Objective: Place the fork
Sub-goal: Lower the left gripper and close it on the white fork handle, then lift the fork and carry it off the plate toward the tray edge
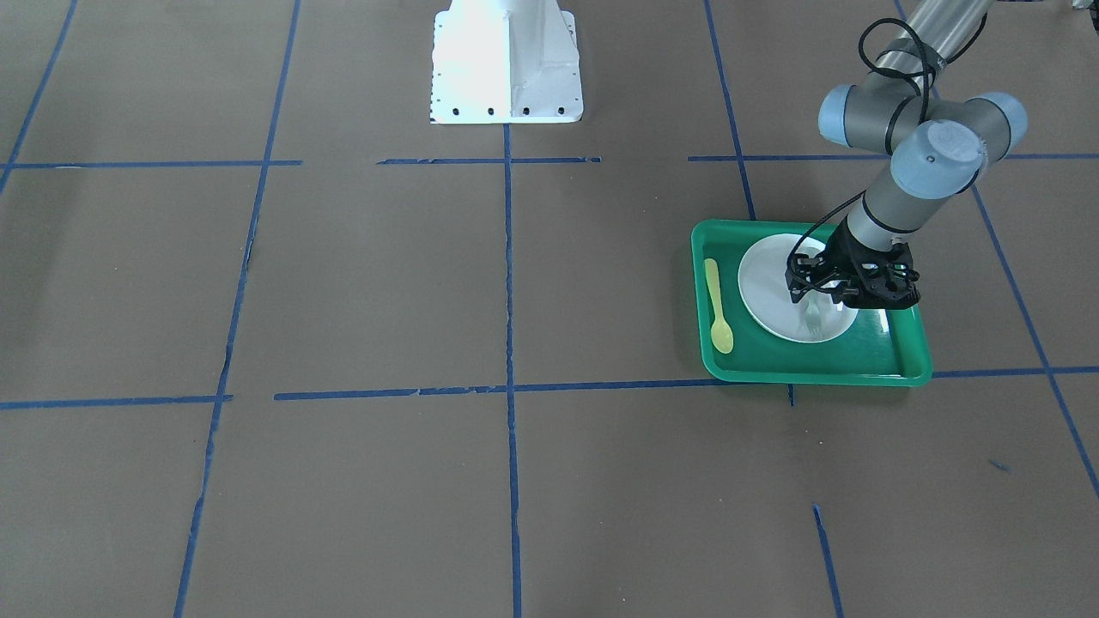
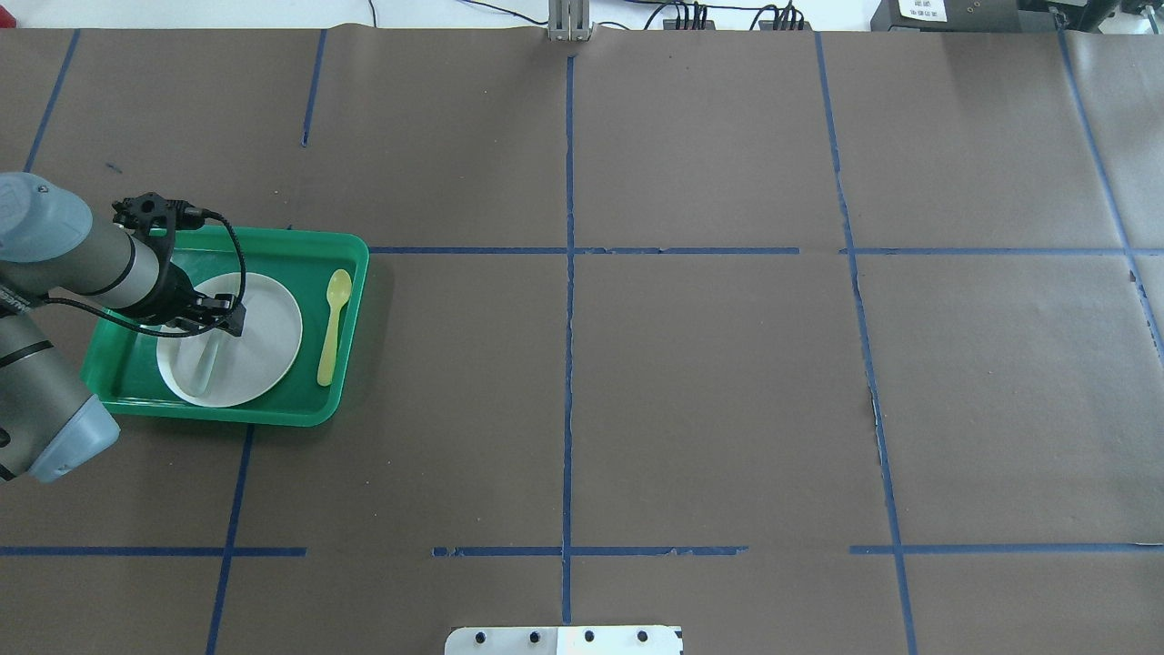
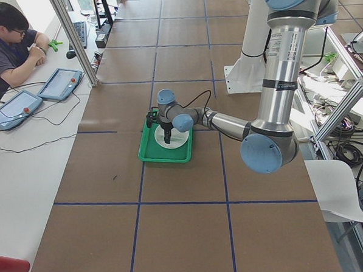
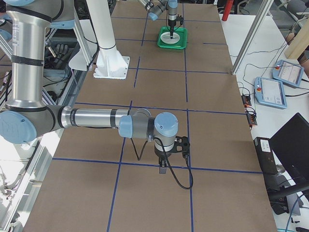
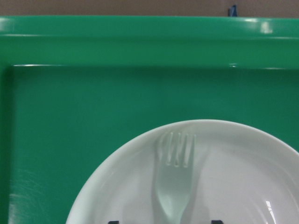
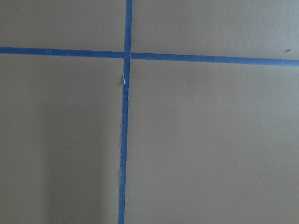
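1. Straddling the fork (image 5: 174,186), the left gripper (image 2: 227,327) hangs low over the middle of the white plate (image 2: 271,318). The wrist view shows its dark fingertips (image 5: 113,221) one on each side of the fork's neck, with bare plate between each tip and the plastic. The jaws are parted wider than the neck and clamp nothing.
2. The fork lies flat on the plate, which sits in the green tray (image 2: 273,238). The tray is close to the bench's left edge, about midway between the robot's edge and the far edge.
3. The fork's long axis runs nearly straight from the robot's edge to the far edge. The tines point at the far edge and end just inside the plate's rim, and the handle runs back under the gripper.
4. The fingers' closing line crosses that axis. By my judgement, a plain squeeze would catch the neck, and a straight lift would leave the fork on the plate. I cannot tell which of the two is in hand.
5. A yellow spoon (image 2: 333,327) lies in the tray beside the plate, on the side toward the bench's right edge. It is roughly parallel to the fork and apart from it.
6. The right gripper (image 4: 163,168) hangs near the bench's right edge, well apart from the tray. I cannot tell whether it is wide or narrow. The left arm is by far the nearer.
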